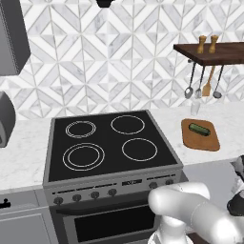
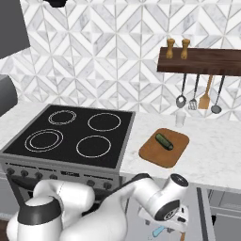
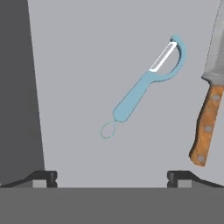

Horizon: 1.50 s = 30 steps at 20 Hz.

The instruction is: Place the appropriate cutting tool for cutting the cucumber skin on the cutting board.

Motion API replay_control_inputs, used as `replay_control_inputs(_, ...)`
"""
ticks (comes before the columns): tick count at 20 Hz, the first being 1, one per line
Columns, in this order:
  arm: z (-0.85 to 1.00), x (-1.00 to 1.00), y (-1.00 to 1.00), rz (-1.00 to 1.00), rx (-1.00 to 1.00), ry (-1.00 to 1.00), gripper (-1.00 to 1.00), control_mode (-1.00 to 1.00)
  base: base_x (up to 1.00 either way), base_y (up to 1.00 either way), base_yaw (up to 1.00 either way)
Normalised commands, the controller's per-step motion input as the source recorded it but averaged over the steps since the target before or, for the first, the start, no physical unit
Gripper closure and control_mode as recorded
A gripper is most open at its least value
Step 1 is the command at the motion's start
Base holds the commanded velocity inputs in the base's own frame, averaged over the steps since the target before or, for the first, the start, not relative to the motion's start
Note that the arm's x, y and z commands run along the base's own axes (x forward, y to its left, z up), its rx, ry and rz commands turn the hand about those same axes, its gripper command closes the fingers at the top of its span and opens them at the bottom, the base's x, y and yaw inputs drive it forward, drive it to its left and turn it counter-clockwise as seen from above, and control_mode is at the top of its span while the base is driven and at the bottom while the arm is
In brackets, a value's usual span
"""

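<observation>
Hand view: gripper [image 3: 112, 177] fingertips stand wide apart at the lower left and lower right of the frame, nothing between them. Just above, mid-frame, the peeler [image 3: 142, 89] lies flat on a pale grey surface, apparently a drawer floor, running on a diagonal: hanging loop at lower left, pale blue handle in the middle, silvery blade at upper right. At the right edge lies a knife [image 3: 208, 124] with a brown riveted handle, near the peeler head but apart from it.

Judgement: step in hand is the grasp. The handle sits off-centre toward the right fingertip, so shift that way and come straight down over the mid-handle, clear of loop and blade. Turn the wrist so the fingers close across the handle, not along it. Keep the right finger off the knife.

Right base view: gripper at the bottom of the frame, low beneath the counter [image 2: 212, 155] edge, over a bit of pale blue. Farther up, right of centre, the board [image 2: 164, 147] sits on the counter with the cucumber [image 2: 164, 141] lying on it. Beyond, utensils [image 2: 198, 99] hang from the shelf [image 2: 202, 61] at upper right.
</observation>
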Motion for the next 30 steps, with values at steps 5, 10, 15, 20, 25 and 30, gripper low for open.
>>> replay_control_inputs(5, -0.16, 0.26, 0.01, -0.29, 0.00, 0.10, -1.00, -1.00, 0.00, 0.00, 0.00)
replay_control_inputs(10, -0.26, 0.22, 0.00, -0.25, 0.00, 0.10, -1.00, -1.00, 0.00, 0.00, 0.00)
replay_control_inputs(15, -0.31, 0.24, -0.15, -0.13, 0.00, 0.07, -1.00, -1.00, 0.00, 0.00, 0.00)
replay_control_inputs(20, -0.37, 0.25, -0.16, -0.07, 0.00, 0.06, -1.00, -1.00, 0.00, 0.00, 0.00)
replay_control_inputs(25, -0.36, 0.11, -0.03, -0.03, 0.00, 0.06, -1.00, -1.00, 0.00, 0.00, 0.00)
replay_control_inputs(30, -0.34, 0.01, 0.00, -0.02, 0.00, 0.04, -1.00, -1.00, 0.00, 0.00, 0.00)
